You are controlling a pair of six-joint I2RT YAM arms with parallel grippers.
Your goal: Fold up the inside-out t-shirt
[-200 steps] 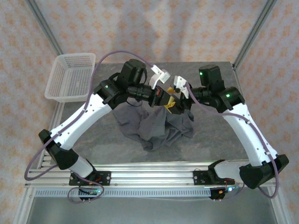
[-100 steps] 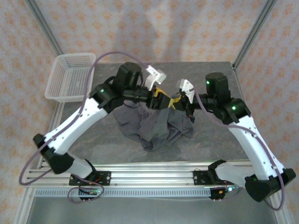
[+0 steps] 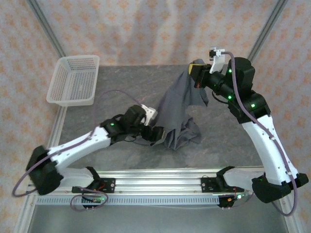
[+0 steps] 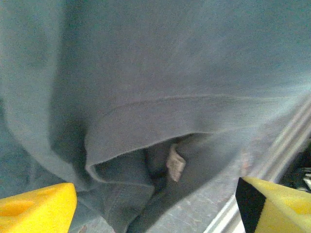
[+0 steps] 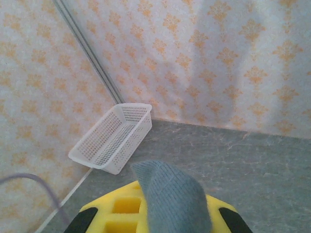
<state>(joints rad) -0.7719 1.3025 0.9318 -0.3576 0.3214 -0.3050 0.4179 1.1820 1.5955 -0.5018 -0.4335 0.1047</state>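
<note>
Slate-grey soft fabric: plain short-sleeved inside-out t-shirt (image 3: pixel 179 104). Hangs as a slanting drape from high over the far right of the speckled grey table (image 3: pixel 116 87), with its lower part bunched on the tabletop near the middle.

Pinched at its top by the right gripper (image 3: pixel 197 74), jaws closed on a fold. From the right wrist, shows as a rounded tongue of grey knit (image 5: pixel 170 194) poking up between the yellow pads (image 5: pixel 121 213).

Low at the left of the bunched cloth: left gripper (image 3: pixel 156 134), jaws spread wide, not clamped on anything. From the left wrist, yellow fingertips (image 4: pixel 34 204) in both lower corners, grey cloth (image 4: pixel 170 73) close in front, a curved seam running across it.

Under a folded hem: small light rectangular tag (image 4: pixel 176 162), hanging outward. Lettering too blurred to read.

White plastic mesh basket (image 3: pixel 73 80) at the far left corner, well apart from the shirt.
</note>
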